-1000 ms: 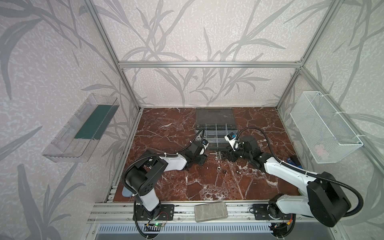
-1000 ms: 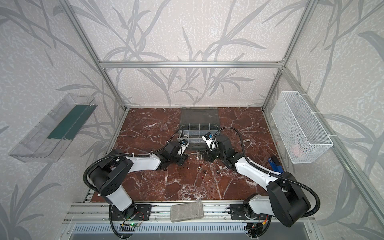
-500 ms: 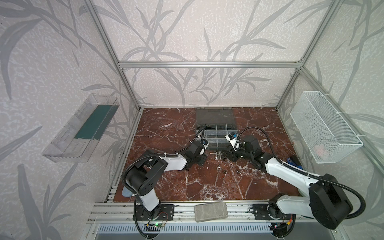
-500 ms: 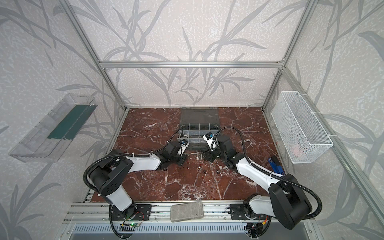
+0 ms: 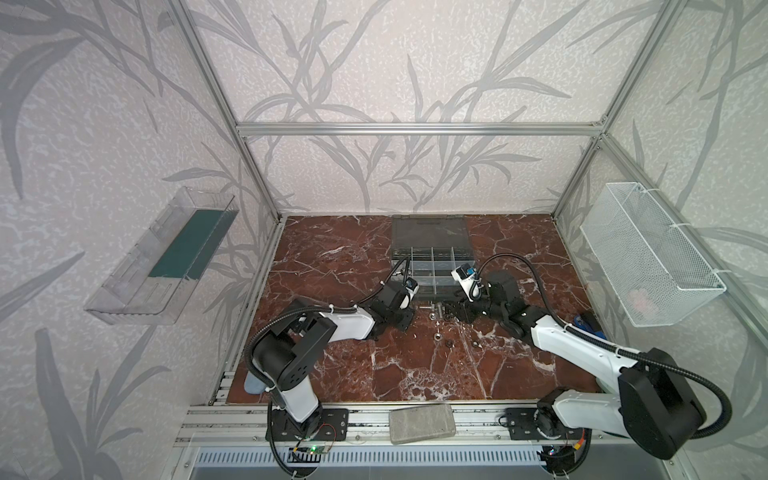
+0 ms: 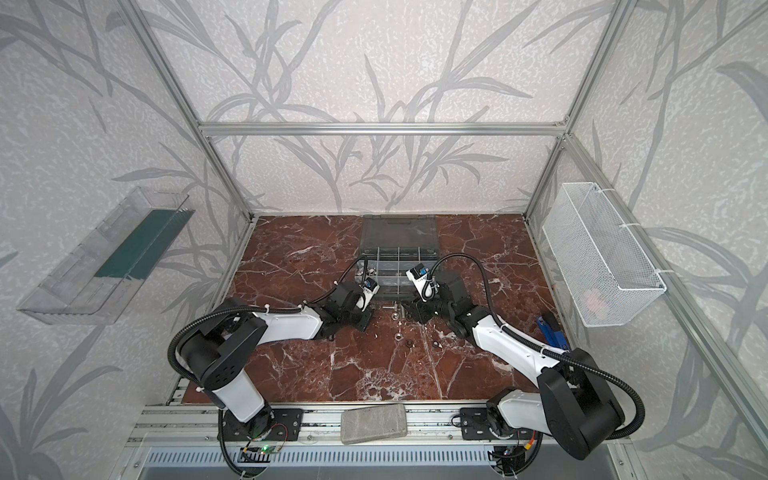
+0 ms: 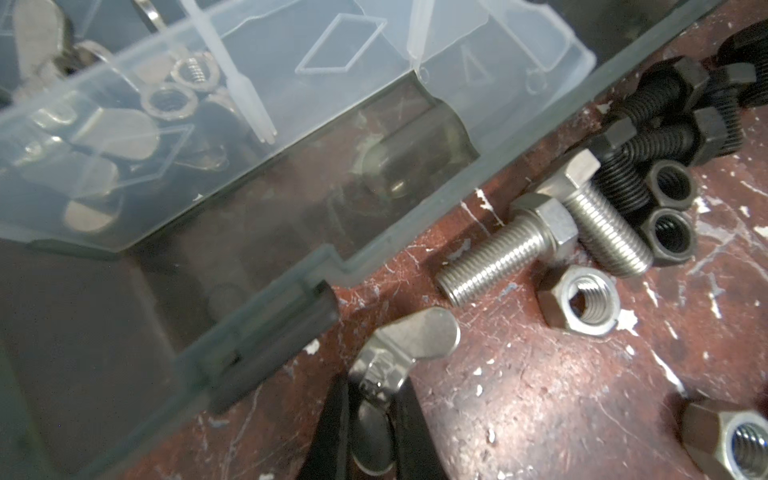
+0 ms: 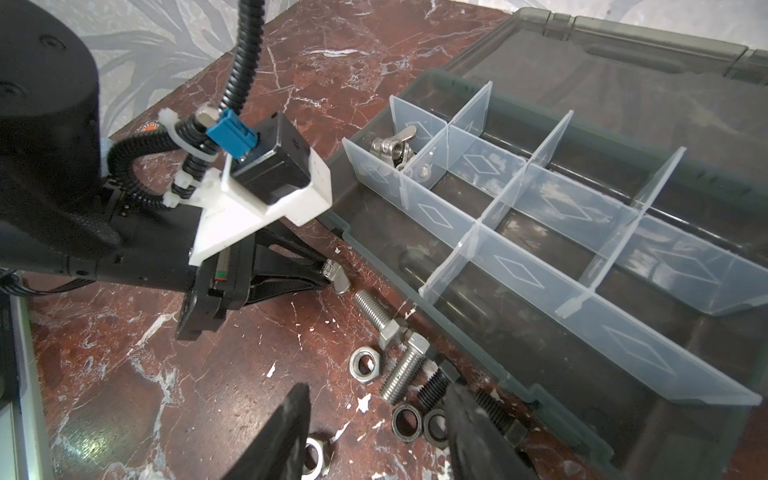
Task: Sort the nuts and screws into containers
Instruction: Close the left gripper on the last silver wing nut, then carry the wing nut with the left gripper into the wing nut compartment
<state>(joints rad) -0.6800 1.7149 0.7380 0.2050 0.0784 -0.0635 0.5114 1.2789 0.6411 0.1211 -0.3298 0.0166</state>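
Table (image 5: 332, 266): red-brown marble slab, white-veined. On it:
- grey case (image 5: 430, 232), open, lid flat toward the back wall
- just beside its front wall: two silver screws (image 7: 494, 259), heaped black screws (image 7: 648, 141), two black nuts (image 7: 669, 237), silver hex nuts (image 7: 577, 301)
- nearer the front: a few loose nuts (image 5: 449, 343)
- at the right edge: a blue item (image 5: 584, 322)

You have one silver winged nut (image 7: 399, 353) pinched in your left hand (image 7: 374, 419), just beside the front wall of the dark grey organizer case (image 7: 415, 224). Two shiny silver hex-head screws (image 7: 507, 253) lie flat on the surface, touching each other. A silver hex nut (image 7: 579, 301), black screws (image 7: 665, 124) and black nuts (image 7: 669, 208) cluster around them. More winged nuts (image 8: 392, 145) sit in a clear-walled corner cell (image 8: 419, 124).
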